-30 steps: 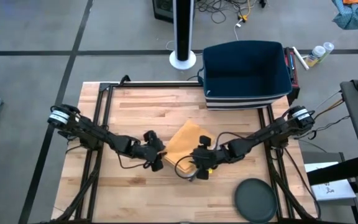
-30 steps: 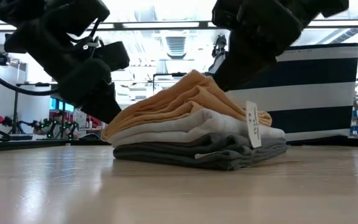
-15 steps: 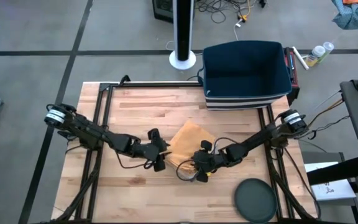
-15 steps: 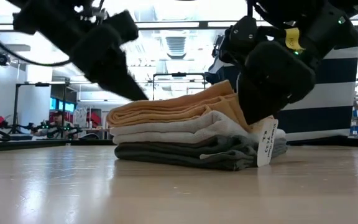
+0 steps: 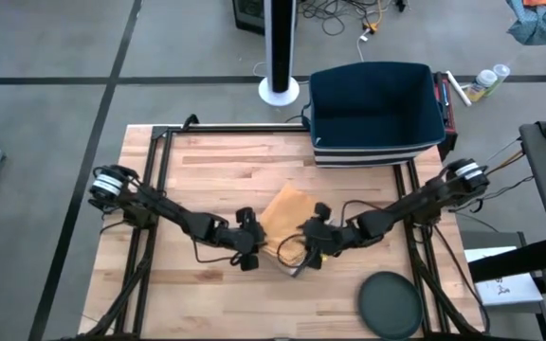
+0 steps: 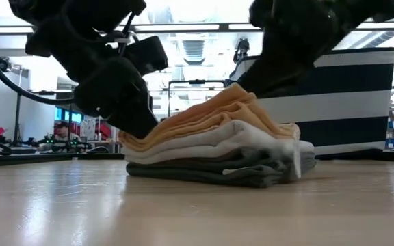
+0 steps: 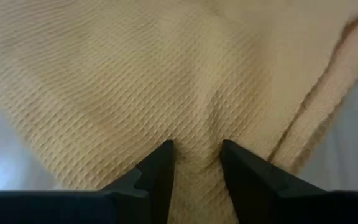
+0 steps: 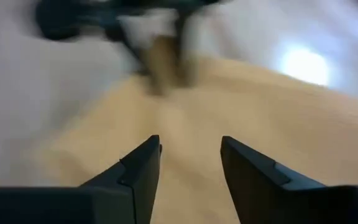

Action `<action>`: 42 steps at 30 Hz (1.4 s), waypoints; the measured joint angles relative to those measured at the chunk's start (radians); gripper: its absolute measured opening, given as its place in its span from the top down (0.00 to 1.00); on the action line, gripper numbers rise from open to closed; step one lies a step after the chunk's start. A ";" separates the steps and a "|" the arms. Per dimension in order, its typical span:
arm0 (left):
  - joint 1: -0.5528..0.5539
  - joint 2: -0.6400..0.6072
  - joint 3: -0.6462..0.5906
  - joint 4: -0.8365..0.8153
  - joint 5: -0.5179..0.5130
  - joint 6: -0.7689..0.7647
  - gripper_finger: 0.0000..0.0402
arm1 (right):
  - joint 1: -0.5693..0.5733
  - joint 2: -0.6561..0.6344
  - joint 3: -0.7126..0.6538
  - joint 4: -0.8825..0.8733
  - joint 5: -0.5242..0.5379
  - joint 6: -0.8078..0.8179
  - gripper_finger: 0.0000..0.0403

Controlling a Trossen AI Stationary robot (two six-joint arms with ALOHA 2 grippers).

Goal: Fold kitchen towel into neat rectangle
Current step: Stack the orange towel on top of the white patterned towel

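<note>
Left gripper (image 5: 250, 248): stretched low toward frame centre, fingers (image 7: 157, 171) part open around a ridge of yellow waffle-weave kitchen towel (image 5: 287, 216).
Right gripper (image 5: 308, 248): reaching in from the right; fingers (image 8: 138, 168) apart above the towel, nothing visibly between them.
Towel: folded, table centre, atop the stack.
Count: three folded cloths — yellow, white cloth (image 6: 211, 140), grey cloth (image 6: 204, 169).

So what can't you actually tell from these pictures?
- Low view: both grippers' fingertips are hidden behind the towel stack.
- High view: the towel's near edge is covered by the left gripper and right gripper.
- Right wrist view: motion blur hides whether the fingers touch the orange towel.
- Low view: the tag is unreadable, blurred.
</note>
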 joint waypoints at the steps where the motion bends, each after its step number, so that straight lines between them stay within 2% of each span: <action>1: -0.002 -0.002 0.000 0.002 0.004 0.002 0.68 | 0.000 -0.012 -0.017 -0.003 0.056 0.014 0.60; 4: -0.004 -0.024 -0.003 -0.007 0.019 0.019 0.68 | -0.001 -0.035 -0.078 0.004 0.164 0.063 0.61; 8: -0.005 -0.073 -0.005 0.004 0.030 0.057 0.66 | -0.002 -0.004 -0.170 0.053 0.172 0.197 0.63; 12: -0.006 -0.079 0.011 0.100 0.035 0.095 0.65 | 0.006 0.059 -0.236 0.150 0.168 0.262 0.64; 21: -0.027 0.091 0.025 0.323 0.073 0.086 0.65 | 0.004 0.083 -0.248 0.173 0.186 0.136 0.64; 24: -0.041 0.146 0.059 0.338 0.074 0.087 0.67 | 0.003 0.059 -0.254 0.164 0.206 0.120 0.62; 28: -0.047 0.159 0.075 0.334 0.076 0.095 0.69 | 0.016 -0.006 -0.259 0.157 0.200 0.089 0.61; 33: -0.047 0.104 0.073 0.309 0.083 0.139 0.71 | 0.073 -0.095 -0.251 0.163 0.198 0.066 0.61; 37: -0.036 -0.008 0.072 0.243 0.040 0.225 0.70 | 0.102 -0.121 -0.251 0.181 0.192 0.060 0.63; 40: 0.019 -0.099 0.061 0.201 0.048 0.224 0.69 | 0.125 -0.107 -0.251 0.190 0.123 0.035 0.65; 42: 0.078 -0.138 0.046 0.196 0.126 0.200 0.68 | 0.143 -0.099 -0.251 0.163 0.034 0.045 0.66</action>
